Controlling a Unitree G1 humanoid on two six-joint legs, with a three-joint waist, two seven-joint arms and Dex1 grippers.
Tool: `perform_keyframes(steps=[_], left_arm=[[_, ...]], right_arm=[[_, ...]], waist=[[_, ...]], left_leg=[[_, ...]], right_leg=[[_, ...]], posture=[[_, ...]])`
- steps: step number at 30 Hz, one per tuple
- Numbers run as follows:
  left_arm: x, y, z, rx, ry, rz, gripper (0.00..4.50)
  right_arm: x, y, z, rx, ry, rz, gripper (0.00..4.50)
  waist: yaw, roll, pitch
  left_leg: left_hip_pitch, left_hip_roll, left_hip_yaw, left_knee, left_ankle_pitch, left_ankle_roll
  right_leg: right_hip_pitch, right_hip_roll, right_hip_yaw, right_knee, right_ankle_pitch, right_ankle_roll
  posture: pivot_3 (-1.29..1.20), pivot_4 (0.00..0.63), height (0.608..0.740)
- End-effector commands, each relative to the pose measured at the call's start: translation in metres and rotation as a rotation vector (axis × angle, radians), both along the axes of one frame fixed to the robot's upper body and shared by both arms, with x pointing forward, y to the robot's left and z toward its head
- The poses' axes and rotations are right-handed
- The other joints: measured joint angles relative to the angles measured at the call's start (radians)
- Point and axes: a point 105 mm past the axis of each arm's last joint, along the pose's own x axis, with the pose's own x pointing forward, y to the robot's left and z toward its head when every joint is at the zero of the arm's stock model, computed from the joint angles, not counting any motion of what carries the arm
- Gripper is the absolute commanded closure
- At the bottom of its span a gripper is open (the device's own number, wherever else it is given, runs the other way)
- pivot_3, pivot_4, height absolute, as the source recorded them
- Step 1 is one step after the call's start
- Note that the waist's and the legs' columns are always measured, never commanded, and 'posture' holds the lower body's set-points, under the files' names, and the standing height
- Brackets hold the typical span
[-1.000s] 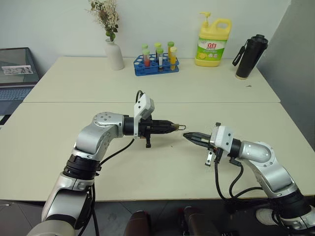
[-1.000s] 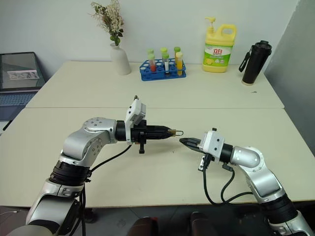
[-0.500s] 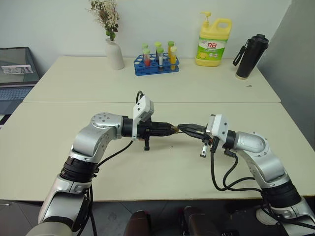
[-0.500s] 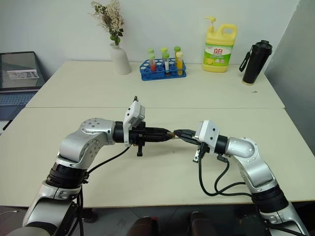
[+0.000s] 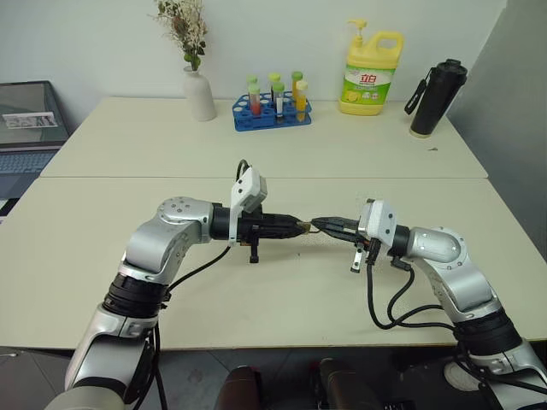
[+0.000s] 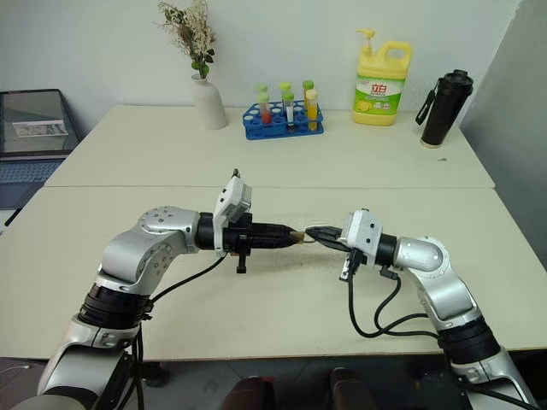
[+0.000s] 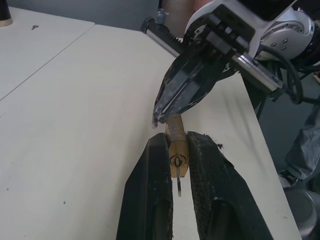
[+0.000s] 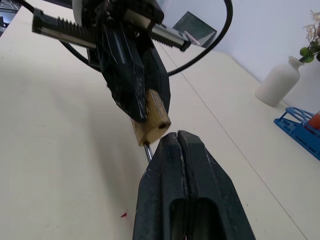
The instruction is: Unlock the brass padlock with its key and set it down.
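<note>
Left wrist view: the left claw (image 7: 177, 150) gripped the brass padlock (image 7: 176, 145) above the bench (image 7: 75, 125) while the right claw (image 7: 159, 119), pressed shut, met it tip-first.

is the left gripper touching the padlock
Touching. In the left wrist view the left gripper has its two fingers pressed against both sides of the brass padlock.

Head views bright, even, soft overhead light; faint shadows under arms on table (image 5: 128, 256). No glare. Wrist views dimmer, bluish; near fingers sharp, background soft. Slight bending of lines at edges.
</note>
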Motion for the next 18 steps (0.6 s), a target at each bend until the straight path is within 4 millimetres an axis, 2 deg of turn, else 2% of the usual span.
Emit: perform_keyframes(steps=[1,18], left_arm=[[-0.005,0.000,0.017,-0.032,-0.048,-0.023,4.34],[-0.016,0.002,0.019,-0.028,-0.028,-0.088,4.34]], right_arm=[[-0.001,-0.003,0.011,0.001,-0.053,0.002,4.50],[0.002,-0.007,0.010,-0.058,-0.040,0.074,4.50]], waist=[[0.000,0.000,0.000],[0.000,-0.001,0.002]], left_leg=[[0.000,0.000,0.000,0.000,0.000,0.000],[0.000,0.000,0.000,0.000,0.000,0.000]], right_leg=[[0.000,0.000,0.000,0.000,0.000,0.000],[0.000,0.000,0.000,0.000,0.000,0.000]], posture=[[0.00,0.150,0.740],[0.00,0.150,0.740]])
